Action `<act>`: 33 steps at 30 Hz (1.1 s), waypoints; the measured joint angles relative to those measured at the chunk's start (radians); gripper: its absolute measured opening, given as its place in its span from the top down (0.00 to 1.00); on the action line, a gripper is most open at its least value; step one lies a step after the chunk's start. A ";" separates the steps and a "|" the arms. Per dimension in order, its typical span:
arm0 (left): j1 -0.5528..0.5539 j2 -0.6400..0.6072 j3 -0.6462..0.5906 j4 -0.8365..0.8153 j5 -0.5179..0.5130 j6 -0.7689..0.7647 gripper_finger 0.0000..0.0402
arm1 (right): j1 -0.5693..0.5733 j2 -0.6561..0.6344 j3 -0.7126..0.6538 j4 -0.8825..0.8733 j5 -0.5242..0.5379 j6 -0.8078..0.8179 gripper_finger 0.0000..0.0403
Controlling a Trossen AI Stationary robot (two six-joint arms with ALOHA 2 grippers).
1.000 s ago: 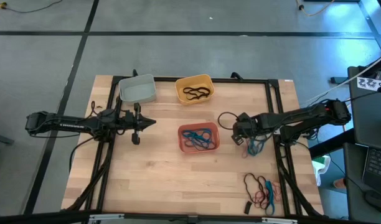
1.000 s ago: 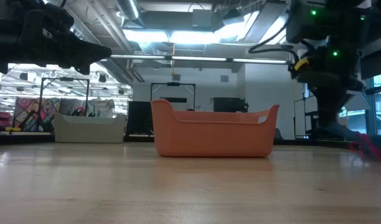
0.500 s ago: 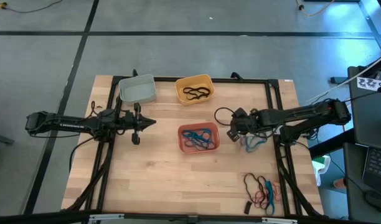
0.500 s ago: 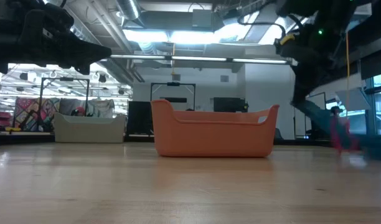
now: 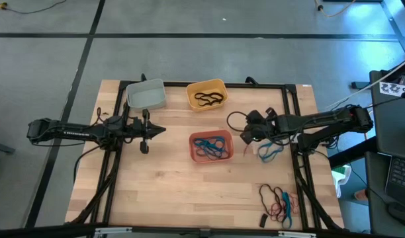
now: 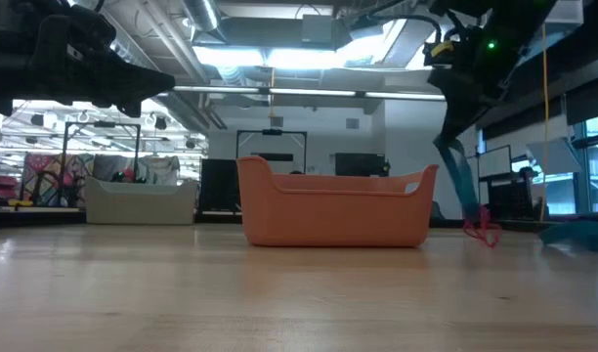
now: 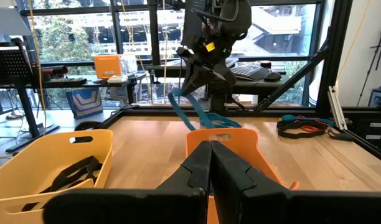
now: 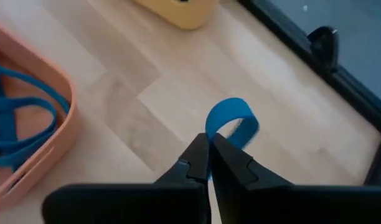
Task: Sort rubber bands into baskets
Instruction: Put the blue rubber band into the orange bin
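A: Where is my right gripper (image 5: 243,135), and what does it carry?

B: From my station I see it raised above the table (image 5: 169,192), just beside the right side of the salmon-red basket (image 5: 212,147). Its fingers are pinched together on a blue rubber band (image 8: 231,120). In the low view the band (image 6: 458,176) hangs from the gripper (image 6: 446,137) as a long strip reaching down toward the tabletop, with a red loop (image 6: 483,231) near its lower end.

A: And the left gripper (image 5: 161,130)?

B: I have it waiting over the left half of the table, fingers pressed together, nothing between them. It sits well apart from the loose bands.

A: Where do the task's things lie?

B: The grey-white basket (image 5: 147,94) and the yellow basket (image 5: 206,94) stand side by side at the far edge; black bands (image 5: 209,99) lie in the yellow one. Blue bands (image 5: 211,147) lie in the salmon-red basket at centre. A mixed pile of bands (image 5: 278,201) rests near the table's near right corner.
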 joint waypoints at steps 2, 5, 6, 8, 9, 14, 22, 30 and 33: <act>0.000 0.000 0.000 0.000 0.000 0.000 0.99 | 0.001 0.000 0.000 0.022 0.015 -0.013 0.96; 0.000 0.000 0.000 0.000 0.000 0.006 0.99 | 0.001 0.000 0.000 0.072 0.019 -0.061 0.96; 0.000 0.000 0.000 0.000 0.000 0.006 0.99 | 0.001 0.000 0.000 0.095 0.019 -0.084 0.96; 0.000 0.000 0.000 0.000 0.000 0.006 0.99 | 0.001 0.000 0.000 0.143 0.018 -0.134 0.96; 0.000 0.000 0.000 0.000 0.000 0.006 0.99 | 0.001 0.000 0.000 0.169 0.018 -0.157 0.96; 0.000 0.000 0.000 0.000 0.000 0.006 0.99 | 0.001 0.000 0.000 0.239 0.017 -0.228 0.96; 0.000 0.000 0.000 0.000 0.000 0.006 0.99 | 0.001 0.000 0.000 0.125 -0.034 -0.166 0.96; 0.000 0.000 0.000 0.000 0.000 0.006 0.99 | 0.000 0.000 -0.002 -0.139 -0.005 0.041 0.96; 0.000 0.000 0.000 0.000 0.000 0.007 0.99 | 0.000 0.000 -0.002 -0.187 -0.005 0.105 0.96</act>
